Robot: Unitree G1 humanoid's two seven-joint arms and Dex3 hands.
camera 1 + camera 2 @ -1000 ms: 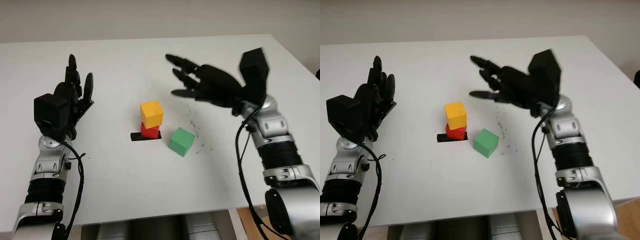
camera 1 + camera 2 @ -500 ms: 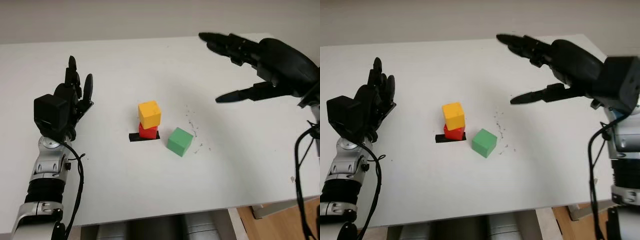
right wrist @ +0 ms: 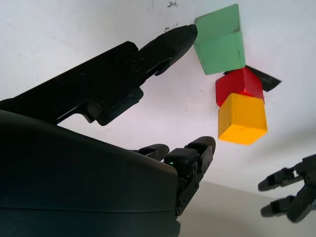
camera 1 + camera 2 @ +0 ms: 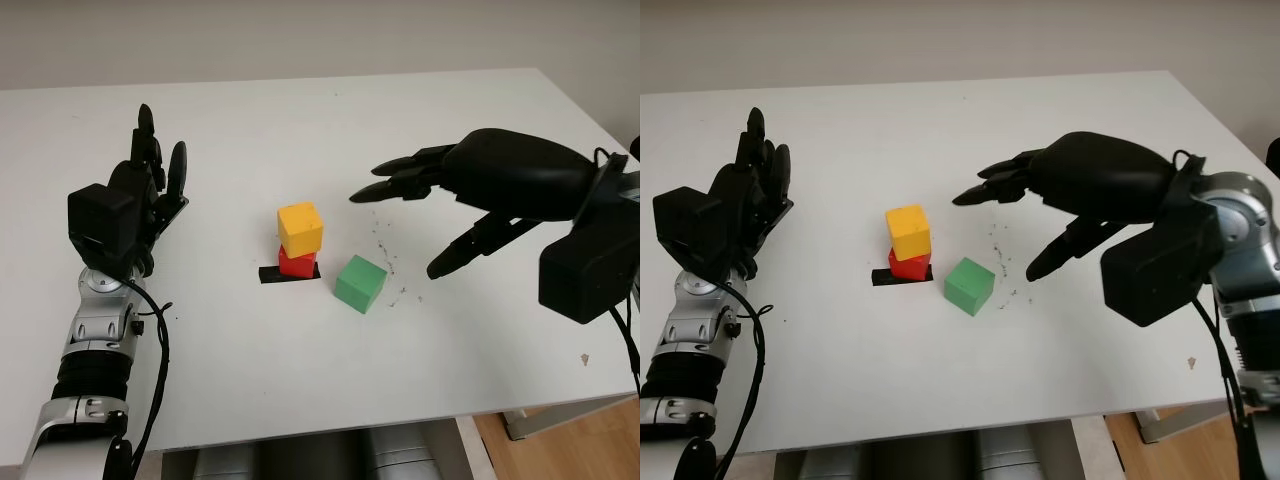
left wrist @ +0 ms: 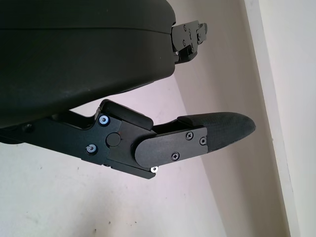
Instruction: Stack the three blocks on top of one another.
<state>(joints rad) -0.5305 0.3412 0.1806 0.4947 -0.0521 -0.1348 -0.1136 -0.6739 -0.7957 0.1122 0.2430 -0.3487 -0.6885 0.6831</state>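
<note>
A yellow block (image 4: 301, 227) sits on a red block (image 4: 297, 263), which stands on a strip of black tape (image 4: 272, 273) near the table's middle. A green block (image 4: 361, 283) lies on the table just right of this pair, apart from it. My right hand (image 4: 415, 215) hovers open above and to the right of the green block, thumb low and other fingers reaching toward the stack. The right wrist view has the green block (image 3: 220, 40) by the thumb tip, with the red block (image 3: 239, 85) and yellow block (image 3: 242, 118) beyond. My left hand (image 4: 150, 170) is open at the left, raised.
The white table (image 4: 250, 360) has small dark specks (image 4: 385, 245) right of the green block. Its right edge and front edge are near my right forearm (image 4: 590, 250).
My right hand swung out to the far right and has come back down toward the green block, now lower and closer to it. The blocks and left hand have not moved.
</note>
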